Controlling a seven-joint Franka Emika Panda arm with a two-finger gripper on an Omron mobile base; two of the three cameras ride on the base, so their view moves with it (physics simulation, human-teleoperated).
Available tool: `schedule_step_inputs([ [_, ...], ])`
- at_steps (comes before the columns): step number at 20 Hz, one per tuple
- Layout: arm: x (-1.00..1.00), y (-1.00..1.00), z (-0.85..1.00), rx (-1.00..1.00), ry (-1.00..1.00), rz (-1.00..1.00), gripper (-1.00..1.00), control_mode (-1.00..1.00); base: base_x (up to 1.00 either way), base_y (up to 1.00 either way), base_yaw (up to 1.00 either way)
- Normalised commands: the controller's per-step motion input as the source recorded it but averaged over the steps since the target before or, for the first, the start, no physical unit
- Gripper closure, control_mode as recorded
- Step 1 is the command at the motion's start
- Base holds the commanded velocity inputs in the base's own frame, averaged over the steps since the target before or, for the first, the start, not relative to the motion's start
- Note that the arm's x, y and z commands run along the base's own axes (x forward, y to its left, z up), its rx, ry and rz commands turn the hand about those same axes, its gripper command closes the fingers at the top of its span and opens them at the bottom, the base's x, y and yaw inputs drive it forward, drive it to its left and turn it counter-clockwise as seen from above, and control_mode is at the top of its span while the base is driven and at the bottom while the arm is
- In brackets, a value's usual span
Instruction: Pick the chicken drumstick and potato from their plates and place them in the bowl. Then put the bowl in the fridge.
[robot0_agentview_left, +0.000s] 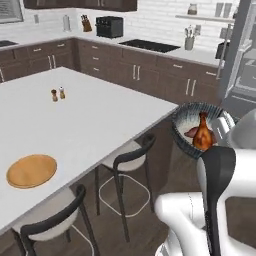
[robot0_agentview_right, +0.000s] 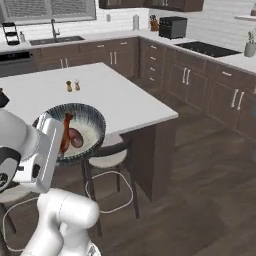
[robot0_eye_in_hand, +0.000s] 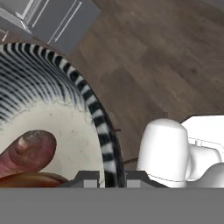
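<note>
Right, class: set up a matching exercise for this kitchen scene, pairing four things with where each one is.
Things:
1 potato
2 wooden plate
3 bowl
4 shakers

Places:
A held off the counter by the gripper
B standing mid-island
C lying in the bowl beside the chicken drumstick
D near the island's front edge

Pairs: 1-C, 2-D, 3-A, 4-B

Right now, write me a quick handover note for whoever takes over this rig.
End effector: shut on the rim of the bowl, held in the air off the island's corner.
Chicken drumstick and potato: both in the bowl.
Wooden plate: bare, on the island.
Fridge: ahead on the right, shelves in sight.
Done: both foods loaded, bowl lifted.
Left: set the bowl on a fridge shelf.
</note>
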Motion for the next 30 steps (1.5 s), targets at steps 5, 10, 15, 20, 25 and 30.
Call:
schedule_step_inputs([
  [5, 0.00, 0.00, 0.00, 0.00, 0.00, 0.00, 1.00, 1.00, 0.01, -0.69, -0.76],
  [10, 0.00, 0.00, 0.00, 0.00, 0.00, 0.00, 1.00, 1.00, 0.31, -0.25, -0.73],
  [15, 0.00, 0.00, 0.00, 0.00, 0.00, 0.00, 1.00, 1.00, 0.95, 0.37, -0.47],
  [20, 0.00, 0.00, 0.00, 0.00, 0.00, 0.00, 1.00, 1.00, 1.00, -0.02, -0.19],
  [25, 0.00, 0.00, 0.00, 0.00, 0.00, 0.00, 1.00, 1.00, 1.00, -0.44, -0.17],
  [30, 0.00, 0.00, 0.00, 0.00, 0.00, 0.00, 1.00, 1.00, 1.00, 0.40, -0.16],
])
